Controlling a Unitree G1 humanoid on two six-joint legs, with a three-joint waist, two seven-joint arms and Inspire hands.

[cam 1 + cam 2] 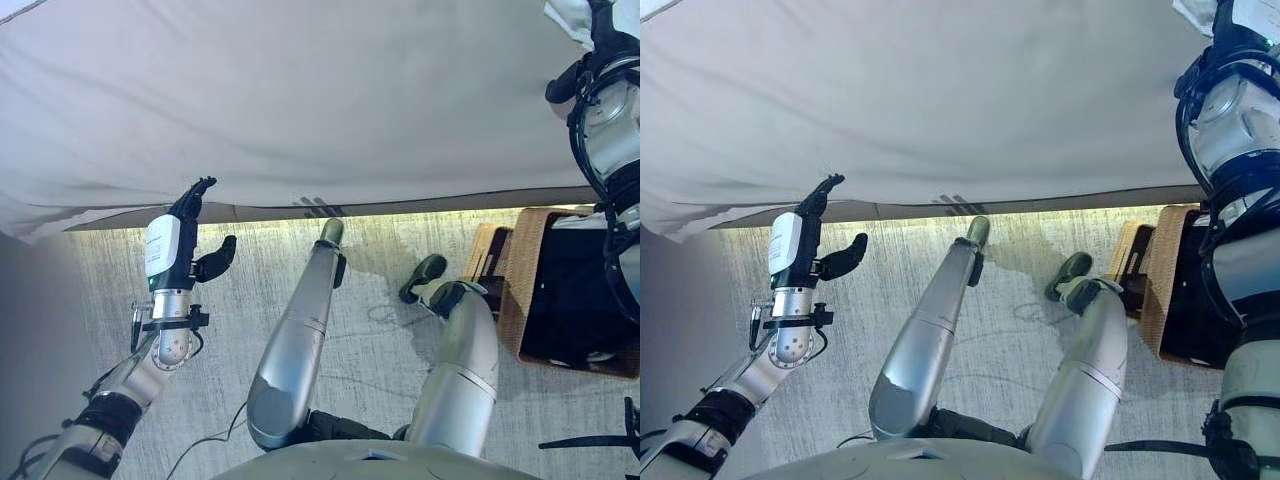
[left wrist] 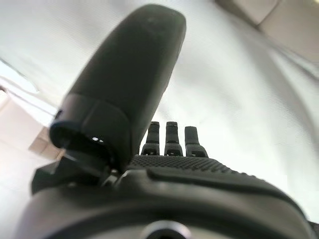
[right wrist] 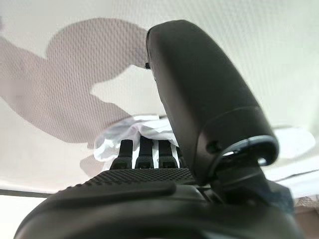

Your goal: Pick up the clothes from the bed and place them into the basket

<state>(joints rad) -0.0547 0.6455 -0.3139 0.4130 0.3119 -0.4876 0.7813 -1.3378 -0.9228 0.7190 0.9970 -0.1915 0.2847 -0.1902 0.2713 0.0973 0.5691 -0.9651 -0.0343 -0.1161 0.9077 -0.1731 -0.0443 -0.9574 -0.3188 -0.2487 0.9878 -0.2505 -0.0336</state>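
A crumpled white garment [image 3: 122, 133] lies on the bed's pale sheet [image 1: 300, 100], at the far right corner of the eye views [image 1: 565, 18]. My right hand [image 3: 149, 174] reaches over the bed toward it, open, with straight fingers pointing at the cloth and the thumb raised; whether the fingertips touch it is unclear. The hand shows dark at the top right [image 1: 1230, 30]. My left hand [image 1: 190, 235] hangs open by the bed's near edge and holds nothing [image 2: 189, 174]. The wicker basket [image 1: 512, 290] with a dark lining stands on the floor at the right, under my right arm.
The bed's edge [image 1: 400, 205] runs across the middle of the eye views, with grey carpet [image 1: 380, 340] below it. A small woven piece [image 1: 487, 255] leans against the basket's left side. Something pale [image 1: 575, 222] shows at the basket's far rim.
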